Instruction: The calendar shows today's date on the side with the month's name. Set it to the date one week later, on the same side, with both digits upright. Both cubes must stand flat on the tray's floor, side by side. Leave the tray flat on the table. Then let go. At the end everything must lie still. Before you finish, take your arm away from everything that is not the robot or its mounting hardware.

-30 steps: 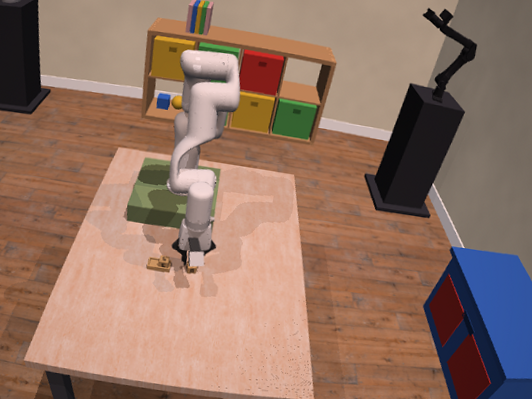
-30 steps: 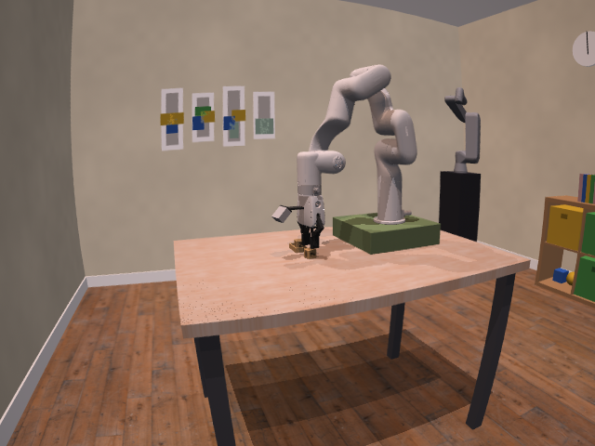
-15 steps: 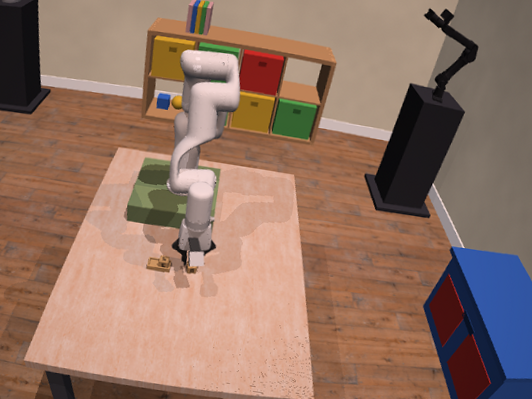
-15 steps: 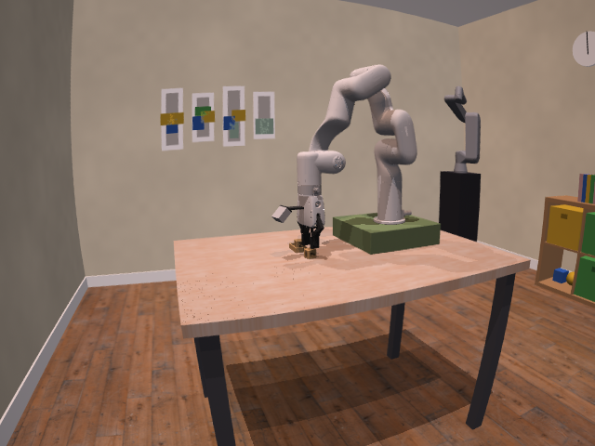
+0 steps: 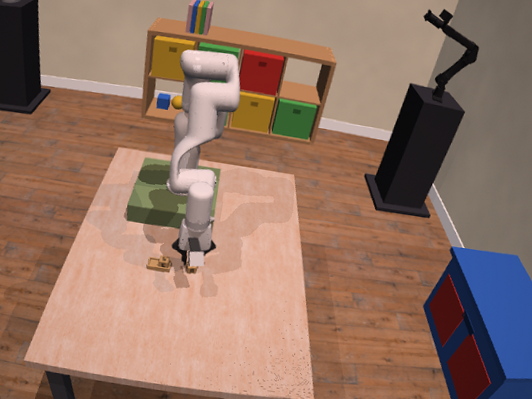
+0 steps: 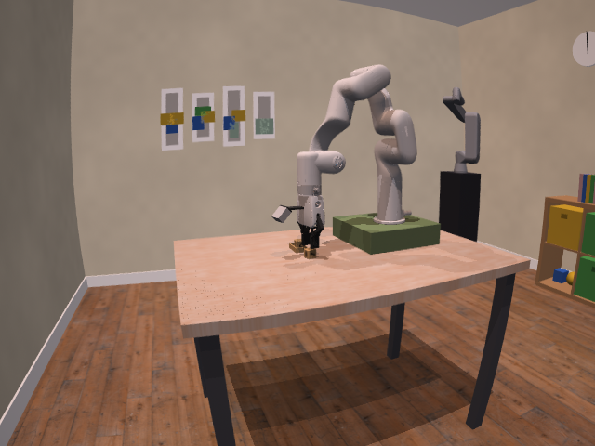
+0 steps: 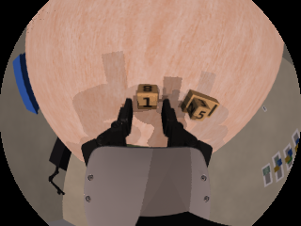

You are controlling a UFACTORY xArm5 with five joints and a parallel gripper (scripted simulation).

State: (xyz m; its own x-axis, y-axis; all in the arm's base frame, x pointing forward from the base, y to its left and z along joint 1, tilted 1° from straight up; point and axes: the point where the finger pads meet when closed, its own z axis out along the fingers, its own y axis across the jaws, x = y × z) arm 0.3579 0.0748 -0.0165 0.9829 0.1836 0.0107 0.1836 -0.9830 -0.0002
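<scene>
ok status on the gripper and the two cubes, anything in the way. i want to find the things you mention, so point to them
Gripper [image 5: 191,265] [image 6: 310,243] [image 7: 147,105] part open, holding nothing. Loose cube [image 7: 148,97] on table, outside tray [image 5: 152,267] [image 7: 207,95]. Other cube [image 7: 199,112] in tray. No obstruction seen.

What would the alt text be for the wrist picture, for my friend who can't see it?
A gripper's two black fingers stand apart, with a wooden cube showing 8 and 1 ahead between them; to the right, another cube showing 5 sits in a small wooden tray.

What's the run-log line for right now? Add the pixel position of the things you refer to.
tool [image 5: 191,265] [image 6: 309,244] [image 7: 147,105]: part-open, holding nothing | loose cube [image 5: 190,268] [image 6: 310,253] [image 7: 147,98]: on table, outside tray | other cube [image 5: 163,261] [image 7: 199,112]: at tray [image 5: 153,267] [image 6: 294,248] [image 7: 189,97] | date: not set
</scene>
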